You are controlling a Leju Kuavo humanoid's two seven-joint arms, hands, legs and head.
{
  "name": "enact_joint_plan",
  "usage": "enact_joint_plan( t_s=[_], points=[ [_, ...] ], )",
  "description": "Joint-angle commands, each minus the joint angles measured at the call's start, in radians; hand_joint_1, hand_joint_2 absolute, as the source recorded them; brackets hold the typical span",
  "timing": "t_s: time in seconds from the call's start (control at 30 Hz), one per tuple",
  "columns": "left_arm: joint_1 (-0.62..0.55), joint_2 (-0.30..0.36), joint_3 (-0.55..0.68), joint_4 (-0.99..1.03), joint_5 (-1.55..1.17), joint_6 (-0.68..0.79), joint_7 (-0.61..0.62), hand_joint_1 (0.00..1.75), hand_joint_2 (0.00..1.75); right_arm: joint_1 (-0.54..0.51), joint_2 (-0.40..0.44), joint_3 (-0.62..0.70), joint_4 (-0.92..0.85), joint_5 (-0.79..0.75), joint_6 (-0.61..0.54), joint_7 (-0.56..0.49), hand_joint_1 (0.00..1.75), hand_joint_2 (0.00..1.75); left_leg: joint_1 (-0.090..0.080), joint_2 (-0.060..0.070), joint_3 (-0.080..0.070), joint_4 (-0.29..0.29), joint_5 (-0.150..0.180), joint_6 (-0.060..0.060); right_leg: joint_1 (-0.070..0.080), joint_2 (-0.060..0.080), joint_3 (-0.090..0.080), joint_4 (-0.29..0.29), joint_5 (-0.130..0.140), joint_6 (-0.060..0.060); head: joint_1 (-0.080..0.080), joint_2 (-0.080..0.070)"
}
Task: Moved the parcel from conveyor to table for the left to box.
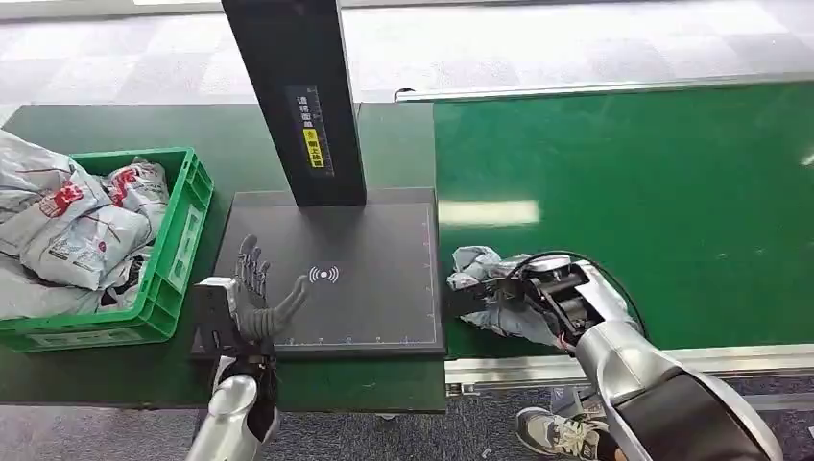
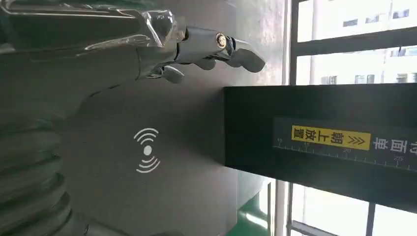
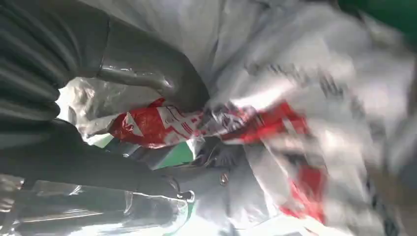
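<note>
right robot hand (image 1: 538, 293) grips the parcel (image 1: 485, 288) on the conveyor (image 1: 624, 192) (not on the surface (image 1: 384, 144) yet); left robot hand (image 1: 259, 298) waits, fingers spread, holding nothing.

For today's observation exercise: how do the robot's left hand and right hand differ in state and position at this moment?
The left hand holds nothing, fingers spread; the right hand grips a grey parcel. The left hand hovers over the dark scanner pad on the table; the right hand is over the green conveyor. Both are grey, many-fingered hands on silver arms.
</note>
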Motion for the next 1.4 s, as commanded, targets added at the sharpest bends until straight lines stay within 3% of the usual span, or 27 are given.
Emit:
enact_joint_plan(
  t_s=[0.03, 0.1, 0.27, 0.37, 0.47, 0.57, 0.63, 0.67, 0.8, 0.93, 1.17, 1.33, 1.37, 1.4],
  points=[
    [0.104, 0.029, 0.057, -0.145, -0.006, 0.005, -0.015, 0.00, 1.75, -0.097, -0.004, -0.094, -0.216, -0.155, -0.294, 0.034, 1.75, 1.75, -0.002, 0.006, 0.000, 0.001, -0.001, 0.001, -0.001, 0.006, -0.003, 0.002, 0.000, 0.000, 0.000, 0.000],
    [0.118, 0.018, 0.080, -0.177, -0.008, 0.006, -0.014, 0.00, 1.75, -0.083, 0.001, -0.173, -0.348, -0.232, -0.385, 0.059, 1.75, 1.75, -0.001, 0.009, -0.001, 0.001, -0.002, 0.001, -0.001, 0.009, -0.005, 0.003, 0.000, 0.000, 0.000, 0.000],
    [0.113, 0.012, 0.091, -0.172, 0.000, 0.025, -0.051, 0.00, 1.75, -0.039, 0.028, -0.224, -0.518, -0.263, -0.460, 0.059, 1.75, 1.75, 0.000, 0.005, -0.001, 0.000, -0.001, 0.001, 0.000, 0.005, -0.004, 0.001, 0.000, 0.000, 0.000, 0.000],
    [0.108, 0.012, 0.092, -0.168, 0.015, 0.040, -0.070, 0.00, 1.75, -0.014, 0.046, -0.232, -0.575, -0.264, -0.506, 0.039, 1.75, 1.75, 0.000, 0.005, -0.001, -0.001, 0.000, 0.001, 0.000, 0.005, -0.003, 0.000, 0.000, 0.000, 0.000, 0.000],
    [0.090, -0.001, 0.098, -0.165, 0.032, 0.107, -0.117, 0.00, 1.75, 0.019, 0.069, -0.219, -0.626, -0.249, -0.592, -0.049, 1.75, 1.75, 0.000, 0.003, 0.000, -0.001, 0.000, 0.001, 0.000, 0.003, -0.002, 0.000, 0.000, 0.000, 0.000, 0.000],
    [0.056, 0.008, 0.073, -0.142, 0.100, 0.105, -0.132, 0.00, 1.75, 0.021, 0.132, -0.153, -0.533, -0.249, -0.588, -0.188, 1.75, 1.75, 0.000, 0.004, 0.001, -0.002, 0.000, 0.001, 0.000, 0.004, -0.001, -0.001, 0.000, -0.001, 0.000, 0.000],
    [0.037, 0.010, 0.066, -0.127, 0.160, 0.081, -0.130, 0.00, 1.75, -0.015, 0.188, -0.125, -0.365, -0.322, -0.444, -0.240, 1.75, 1.75, 0.000, 0.006, 0.002, -0.002, 0.000, 0.000, 0.000, 0.006, 0.000, -0.001, 0.000, -0.001, 0.000, 0.000],
    [0.032, 0.014, 0.061, -0.120, 0.168, 0.080, -0.130, 0.00, 1.75, -0.026, 0.207, -0.116, -0.307, -0.328, -0.478, -0.258, 1.75, 1.75, 0.000, 0.007, 0.002, -0.002, 0.000, 0.000, 0.000, 0.006, -0.001, -0.001, 0.001, -0.001, 0.000, 0.000],
    [0.029, 0.003, 0.077, -0.114, 0.215, 0.101, -0.144, 0.00, 1.75, -0.074, 0.260, -0.027, -0.130, -0.329, -0.427, -0.330, 1.75, 1.75, 0.000, 0.007, 0.003, -0.002, 0.000, 0.000, 0.000, 0.007, 0.000, -0.001, 0.000, -0.001, 0.000, 0.000],
    [0.021, -0.006, 0.077, -0.121, 0.250, 0.099, -0.149, 0.00, 1.75, -0.096, 0.291, 0.025, -0.070, -0.308, -0.500, -0.421, 1.75, 1.75, 0.000, 0.006, 0.002, -0.002, -0.001, 0.001, 0.001, 0.005, -0.001, 0.000, 0.000, 0.000, 0.000, 0.000],
    [0.026, 0.016, 0.031, -0.124, 0.312, 0.109, -0.168, 0.00, 1.75, -0.090, 0.306, 0.143, 0.062, -0.223, -0.364, -0.292, 1.75, 1.75, 0.000, 0.003, 0.003, -0.002, 0.000, 0.001, 0.001, 0.003, 0.001, -0.001, 0.000, -0.001, 0.000, 0.000],
    [0.003, 0.015, 0.003, -0.088, 0.324, 0.104, -0.170, 0.00, 1.75, -0.061, 0.287, 0.233, 0.077, -0.124, -0.430, -0.186, 1.75, 1.75, 0.000, 0.000, 0.004, -0.004, 0.001, 0.001, 0.001, 0.000, 0.003, -0.003, 0.000, 0.000, 0.000, 0.000],
    [-0.002, 0.014, -0.004, -0.082, 0.328, 0.105, -0.170, 0.00, 1.75, -0.056, 0.281, 0.256, 0.078, -0.094, -0.478, -0.134, 1.12, 1.75, 0.000, 0.001, 0.001, -0.002, 0.001, 0.001, 0.001, 0.001, -0.001, -0.001, 0.000, 0.000, 0.000, 0.000],
    [-0.004, 0.013, -0.008, -0.080, 0.329, 0.105, -0.170, 0.00, 1.75, -0.053, 0.279, 0.259, 0.076, -0.087, -0.505, -0.113, 0.00, 1.75, 0.000, 0.000, 0.002, -0.003, 0.001, 0.001, 0.001, 0.000, 0.001, -0.002, 0.000, 0.000, 0.000, 0.000]
  ],
)
